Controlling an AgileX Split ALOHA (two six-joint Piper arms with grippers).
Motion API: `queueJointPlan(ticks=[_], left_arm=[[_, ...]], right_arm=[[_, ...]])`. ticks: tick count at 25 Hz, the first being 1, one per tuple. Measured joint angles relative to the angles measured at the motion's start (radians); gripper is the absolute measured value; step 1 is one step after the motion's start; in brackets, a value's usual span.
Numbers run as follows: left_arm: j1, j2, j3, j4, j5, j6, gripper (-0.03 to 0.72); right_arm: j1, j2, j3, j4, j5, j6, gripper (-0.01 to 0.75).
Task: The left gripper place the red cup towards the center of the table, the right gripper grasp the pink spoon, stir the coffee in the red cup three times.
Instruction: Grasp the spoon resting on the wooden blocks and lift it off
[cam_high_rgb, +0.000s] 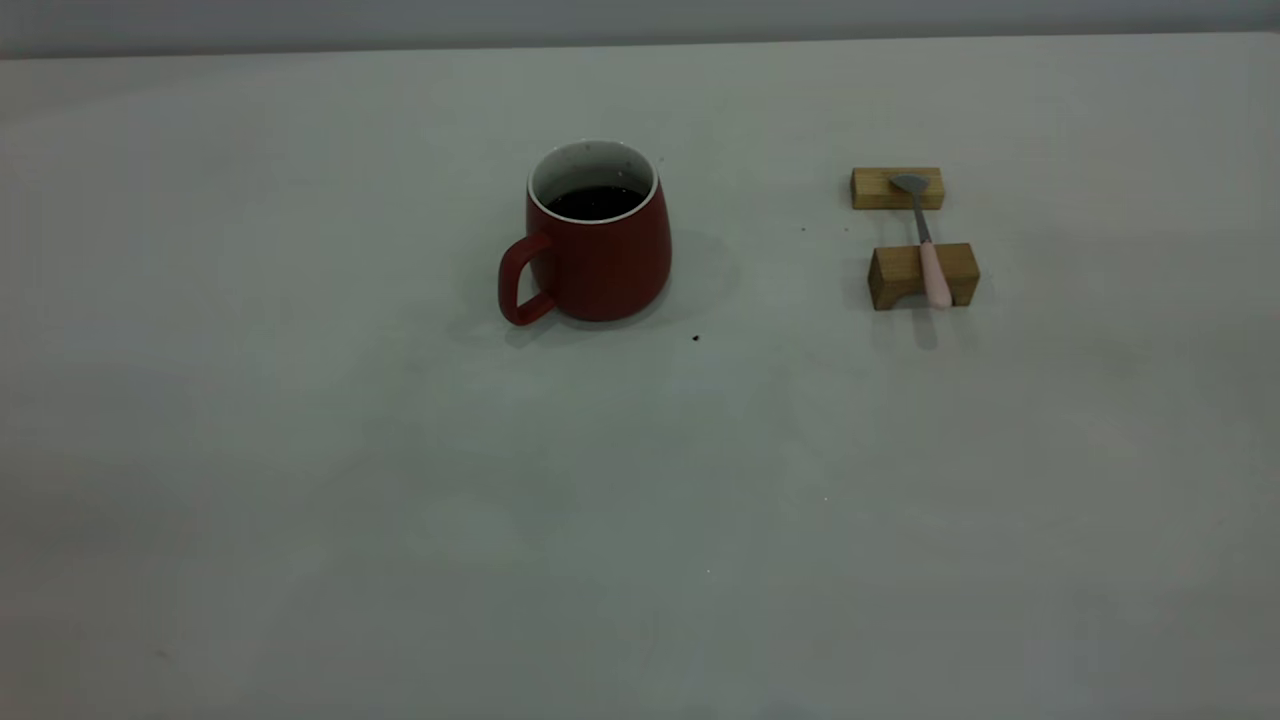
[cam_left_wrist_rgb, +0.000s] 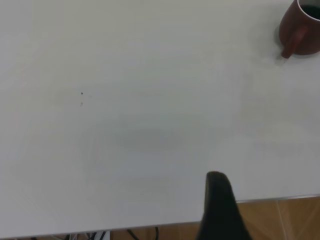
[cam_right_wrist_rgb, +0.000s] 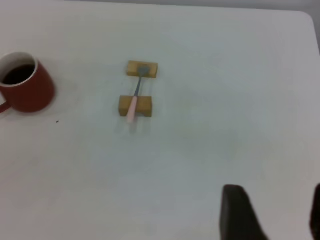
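Little of the robot is shown. On the left gripper (cam_left_wrist_rgb: 225, 212) one matte black finger is seen, rounded at its tip. On the right gripper (cam_right_wrist_rgb: 272, 215) two dark, flat, unmarked fingers (cam_right_wrist_rgb: 239, 212) are seen.

The red cup (cam_high_rgb: 598, 235) is standing on the table (cam_high_rgb: 300, 480) just behind its middle, its handle pointing toward 8 o'clock — the coffee (cam_high_rgb: 594, 203) is sitting inside it. At the cup's 3 o'clock, well apart, two wooden blocks (cam_high_rgb: 922, 275) are lying one behind the other; the pink spoon (cam_high_rgb: 927, 244) is bridging them — bowl at 12 o'clock, handle at 6.
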Motion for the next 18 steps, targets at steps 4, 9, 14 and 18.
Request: queueJointPlan(ticks=[4, 9, 14, 18], left_arm=[[0.000, 0.000, 0.000, 0.000, 0.000, 0.000, 0.558], [0.000, 0.000, 0.000, 0.000, 0.000, 0.000, 0.558], [0.000, 0.000, 0.000, 0.000, 0.000, 0.000, 0.558], [0.000, 0.000, 0.000, 0.000, 0.000, 0.000, 0.558]], right_arm=[[0.000, 0.319, -0.066, -0.003, -0.149, -0.005, 0.561], [0.000, 0.628, -0.160, 0.011, -0.284, -0.043, 0.627], [0.030, 0.872, -0.242, 0.052, -0.321, -0.072, 0.628], [0.095, 1.079, -0.306, 0.060, -0.350, -0.089, 0.625]])
